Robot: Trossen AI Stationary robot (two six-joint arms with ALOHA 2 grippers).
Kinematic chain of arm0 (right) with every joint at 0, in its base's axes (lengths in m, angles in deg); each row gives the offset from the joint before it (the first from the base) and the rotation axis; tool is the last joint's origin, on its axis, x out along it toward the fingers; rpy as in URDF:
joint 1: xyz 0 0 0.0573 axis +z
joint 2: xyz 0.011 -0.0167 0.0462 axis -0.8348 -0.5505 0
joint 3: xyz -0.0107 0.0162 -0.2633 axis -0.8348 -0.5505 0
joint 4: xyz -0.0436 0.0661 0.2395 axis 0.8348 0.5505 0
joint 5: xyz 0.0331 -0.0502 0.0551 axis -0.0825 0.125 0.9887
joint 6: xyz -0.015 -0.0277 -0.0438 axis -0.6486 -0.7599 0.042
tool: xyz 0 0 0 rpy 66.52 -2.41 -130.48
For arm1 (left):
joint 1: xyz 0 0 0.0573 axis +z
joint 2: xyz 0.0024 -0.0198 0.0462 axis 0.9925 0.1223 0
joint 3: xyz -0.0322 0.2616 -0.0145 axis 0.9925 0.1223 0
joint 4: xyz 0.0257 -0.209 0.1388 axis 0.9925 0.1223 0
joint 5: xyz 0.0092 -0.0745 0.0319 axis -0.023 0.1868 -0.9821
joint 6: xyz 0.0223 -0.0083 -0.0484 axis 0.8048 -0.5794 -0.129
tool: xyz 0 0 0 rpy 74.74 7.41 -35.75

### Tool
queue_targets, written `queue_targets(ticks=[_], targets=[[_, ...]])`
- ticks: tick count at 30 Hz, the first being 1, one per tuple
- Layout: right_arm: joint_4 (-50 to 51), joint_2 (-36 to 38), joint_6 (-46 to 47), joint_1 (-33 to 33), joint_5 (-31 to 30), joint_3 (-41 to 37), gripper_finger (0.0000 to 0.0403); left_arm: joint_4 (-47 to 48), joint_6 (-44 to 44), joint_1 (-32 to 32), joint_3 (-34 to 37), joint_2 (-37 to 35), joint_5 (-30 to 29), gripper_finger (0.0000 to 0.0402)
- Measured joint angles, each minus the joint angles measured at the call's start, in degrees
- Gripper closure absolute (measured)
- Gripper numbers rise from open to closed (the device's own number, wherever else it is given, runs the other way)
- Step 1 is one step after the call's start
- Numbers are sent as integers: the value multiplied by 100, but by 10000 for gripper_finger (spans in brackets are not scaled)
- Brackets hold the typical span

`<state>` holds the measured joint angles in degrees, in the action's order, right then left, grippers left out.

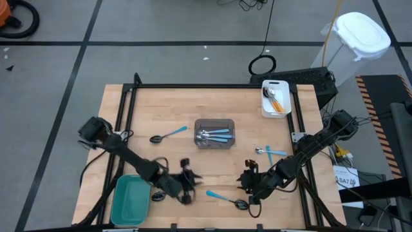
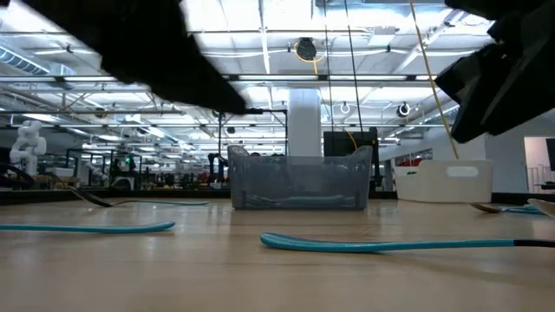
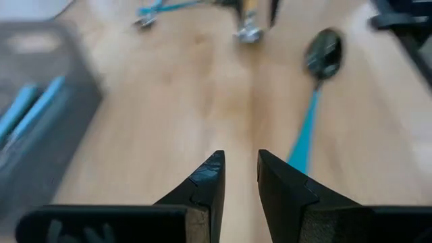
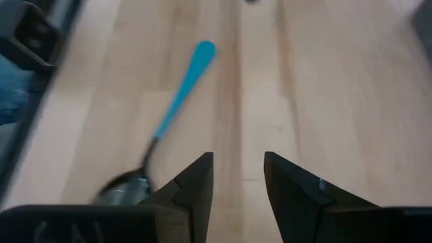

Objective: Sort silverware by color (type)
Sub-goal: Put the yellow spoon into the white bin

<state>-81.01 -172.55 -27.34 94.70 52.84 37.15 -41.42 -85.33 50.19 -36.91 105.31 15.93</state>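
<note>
A spoon with a dark bowl [image 1: 241, 204] and a light-blue handle [image 1: 222, 196] lies flat on the wooden table near its front edge, between my two grippers. My left gripper [image 1: 195, 181] hovers to the left of the handle end, fingers a little apart with nothing between them [image 3: 241, 158]; the spoon [image 3: 307, 128] lies just beside them. My right gripper [image 1: 244, 182] hovers above the bowl end, open and empty [image 4: 237, 162]; the spoon's bowl [image 4: 125, 189] lies beside one finger. A second dark-bowled spoon [image 1: 166, 135] and a silver-bowled one [image 1: 270, 151] lie flat farther back.
A grey bin [image 1: 215, 122] at mid-table holds silver spoons with blue handles. At the far right, orange-handled spoons lie in a white tray [image 1: 275, 85]. A teal bin [image 1: 131, 200] stands at the front left. A black frame [image 1: 212, 86] edges the table.
</note>
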Motion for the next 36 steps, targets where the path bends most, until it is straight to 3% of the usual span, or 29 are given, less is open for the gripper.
queue_targets(ticks=[4,8,11,13,23,31,36], targets=[[-247,0,-163,6,39,6,275,1627,-111,-29,-1249,704,23,314],[-344,-2,-193,17,36,4,275,3523,-816,-60,-2460,1310,28,314],[-353,-2,-202,20,34,4,275,4472,-1327,-128,-3070,1623,70,314],[-340,-3,-171,59,22,4,275,4581,-1556,-187,-3338,1756,76,314],[-404,-4,81,409,-8,4,275,5039,-2565,-504,-3508,1723,-212,314],[-387,-4,263,557,-10,4,275,6014,-2176,-532,-3508,1702,-242,314],[-433,-4,67,587,-89,4,275,6210,-2087,-683,-3487,1695,-786,314]])
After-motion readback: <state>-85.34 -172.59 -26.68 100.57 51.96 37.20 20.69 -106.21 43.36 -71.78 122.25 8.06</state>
